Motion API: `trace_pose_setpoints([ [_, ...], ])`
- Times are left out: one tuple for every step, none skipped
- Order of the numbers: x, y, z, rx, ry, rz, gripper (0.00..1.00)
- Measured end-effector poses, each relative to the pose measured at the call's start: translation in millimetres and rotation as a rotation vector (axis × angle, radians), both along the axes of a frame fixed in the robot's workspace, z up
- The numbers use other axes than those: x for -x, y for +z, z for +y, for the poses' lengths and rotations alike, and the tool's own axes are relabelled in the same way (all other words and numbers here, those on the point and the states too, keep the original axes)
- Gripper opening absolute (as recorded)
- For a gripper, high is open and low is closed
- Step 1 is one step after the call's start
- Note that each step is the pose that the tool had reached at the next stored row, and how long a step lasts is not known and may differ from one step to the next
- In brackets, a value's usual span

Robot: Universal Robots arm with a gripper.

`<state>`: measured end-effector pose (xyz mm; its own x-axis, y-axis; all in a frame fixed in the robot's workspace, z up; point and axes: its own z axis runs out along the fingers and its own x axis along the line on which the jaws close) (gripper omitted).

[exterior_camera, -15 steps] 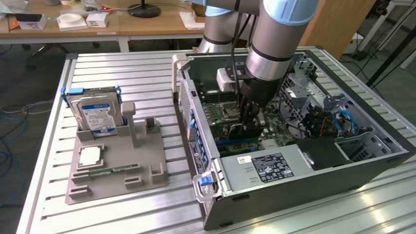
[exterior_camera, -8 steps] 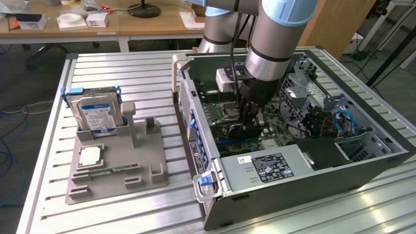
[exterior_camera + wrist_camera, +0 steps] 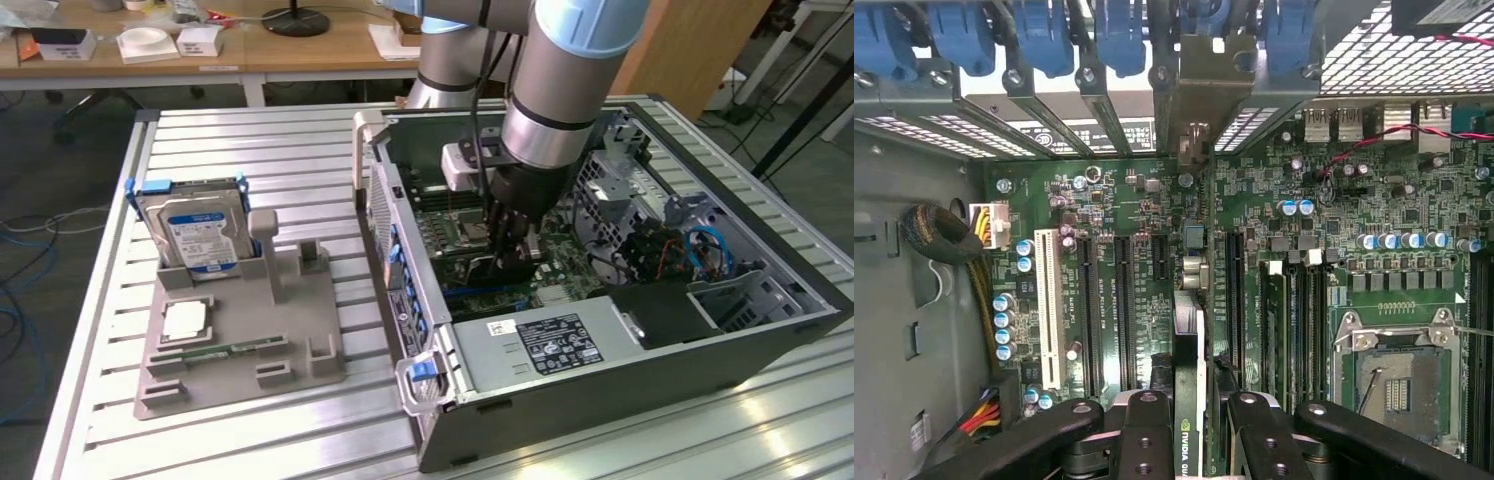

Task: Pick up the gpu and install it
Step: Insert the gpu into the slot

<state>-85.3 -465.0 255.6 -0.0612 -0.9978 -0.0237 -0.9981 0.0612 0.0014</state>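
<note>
High over one corner of the worktop (image 3: 240,150), the exterior camera looks steeply down and takes in the whole open computer case (image 3: 627,390) from a moderate distance, with the arm (image 3: 574,70) reaching in from the far side. The wrist camera sits close inside the case, sighting down the claw (image 3: 1189,405) and the edge-on gpu (image 3: 1200,340) it is opening around. Both views share the motherboard (image 3: 447,215) and its CPU socket (image 3: 1399,375).
</note>
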Motion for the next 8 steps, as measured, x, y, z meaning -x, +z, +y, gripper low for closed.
trace_pose_setpoints([
  [0.0,-0.3,0.0,0.0002,0.000,0.0001,0.26],
  [0.1,-0.6,0.1,0.0002,0.000,0.0001,0.26],
  [0.1,-0.9,0.1,0.0002,0.000,0.0001,0.26],
  [0.1,-1.3,0.2,0.0000,0.000,0.0001,0.26],
  [0.1,-1.7,0.2,0.0001,0.000,0.0001,0.26],
  [0.1,-1.9,0.2,0.0002,0.000,0.0002,0.26],
  [0.1,-2.1,0.2,0.0004,0.000,0.0002,0.26],
  [0.1,-2.2,0.4,0.0003,0.000,0.0002,0.26],
])
